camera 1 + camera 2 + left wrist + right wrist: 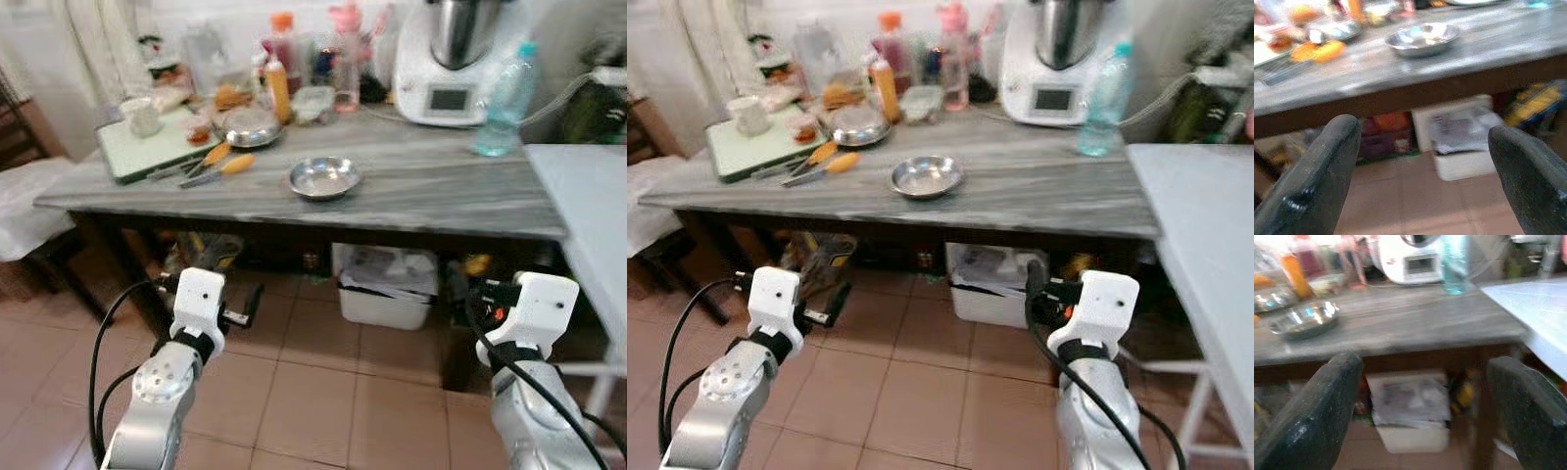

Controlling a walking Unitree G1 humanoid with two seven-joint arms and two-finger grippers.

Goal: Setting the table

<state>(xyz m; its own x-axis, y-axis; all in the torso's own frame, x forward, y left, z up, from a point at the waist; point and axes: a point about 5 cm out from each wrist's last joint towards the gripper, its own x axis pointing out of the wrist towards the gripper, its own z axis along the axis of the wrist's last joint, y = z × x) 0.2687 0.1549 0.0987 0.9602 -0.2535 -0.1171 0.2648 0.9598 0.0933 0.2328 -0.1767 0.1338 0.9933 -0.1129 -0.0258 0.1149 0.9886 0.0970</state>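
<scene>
A: Eyes on the steel bowl [324,177], sitting near the front edge of the grey counter [441,186], roughly mid-length, nothing in it that I can make out.

B: And behind it?

A: 2 orange-handled tools [220,162] toward the left end beside a green tray [147,147], bottles along the back edge, a white kitchen machine [453,59] at the back right.

B: Grippers?

A: Left gripper [1422,161] and right gripper [1422,396] both a little above counter height, fingers spread wide apart, holding nothing.

B: Best approach, then?

A: I'd say bring 1 arm over the edge first, then take the bowl's near rim squarely, because thin steel could slide.
</scene>
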